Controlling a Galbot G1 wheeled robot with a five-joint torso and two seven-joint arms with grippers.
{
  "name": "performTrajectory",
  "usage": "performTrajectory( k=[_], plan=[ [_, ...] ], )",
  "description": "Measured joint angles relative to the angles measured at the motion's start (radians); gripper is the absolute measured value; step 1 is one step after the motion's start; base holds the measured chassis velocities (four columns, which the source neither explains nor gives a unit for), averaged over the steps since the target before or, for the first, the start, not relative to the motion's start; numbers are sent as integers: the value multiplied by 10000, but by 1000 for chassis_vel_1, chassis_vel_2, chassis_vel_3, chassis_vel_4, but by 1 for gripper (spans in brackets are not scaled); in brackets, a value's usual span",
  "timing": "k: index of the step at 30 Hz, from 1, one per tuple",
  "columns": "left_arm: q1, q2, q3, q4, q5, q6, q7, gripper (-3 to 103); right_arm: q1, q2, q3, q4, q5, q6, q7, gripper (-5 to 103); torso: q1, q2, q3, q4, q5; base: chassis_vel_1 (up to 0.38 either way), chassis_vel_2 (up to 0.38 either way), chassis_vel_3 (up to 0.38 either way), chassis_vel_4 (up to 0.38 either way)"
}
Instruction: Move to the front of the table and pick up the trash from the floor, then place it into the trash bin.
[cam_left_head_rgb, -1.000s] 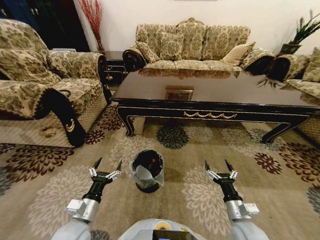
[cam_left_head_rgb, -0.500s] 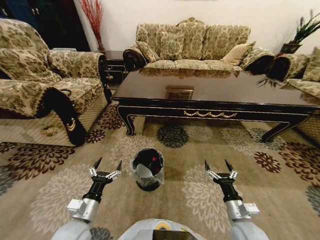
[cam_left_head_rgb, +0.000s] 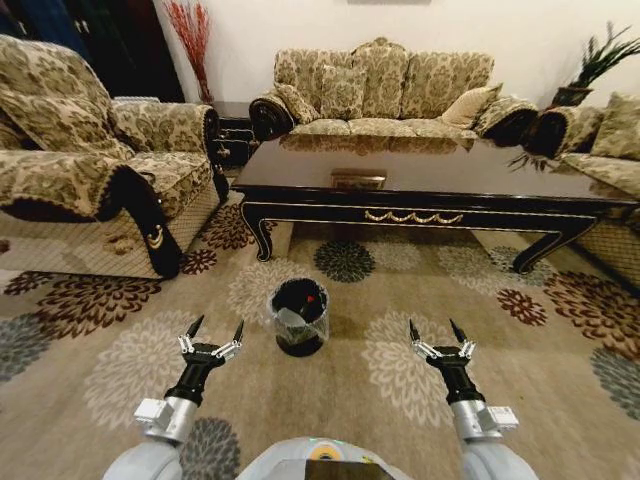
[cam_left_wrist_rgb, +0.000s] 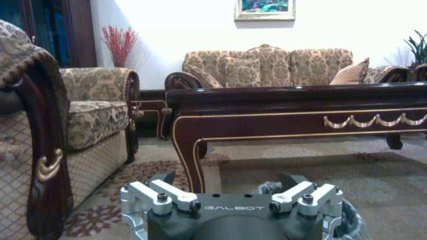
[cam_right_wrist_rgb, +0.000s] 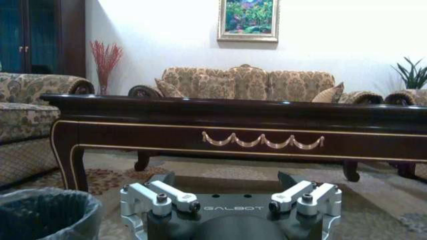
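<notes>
Low in the frame, the left tool (cam_left_head_rgb: 211, 337) and right tool (cam_left_head_rgb: 438, 337) hover with prongs apart, empty. The lined trash bin (cam_left_head_rgb: 299, 316) stands centre on the medallion carpet (cam_left_head_rgb: 560, 400), before the glossy coffee table (cam_left_head_rgb: 430, 172).

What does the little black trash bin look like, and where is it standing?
The trash bin is small, round and black, lined with a clear, crinkly plastic bag folded over its rim. It stands upright on the flowered carpet in front of the table, touching neither claw. Inside shows something pale and a small red spot.
</notes>
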Motion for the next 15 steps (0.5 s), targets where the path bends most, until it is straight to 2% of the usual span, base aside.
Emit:
performTrajectory(
  k=[15],
  plan=[
    [0, 0, 0, 1, -1, 1, 0, 100, 0, 0, 0, 0, 0, 0, 3, 100, 0, 0, 0, 0, -1, 159, -152, -153, 149]
  ],
)
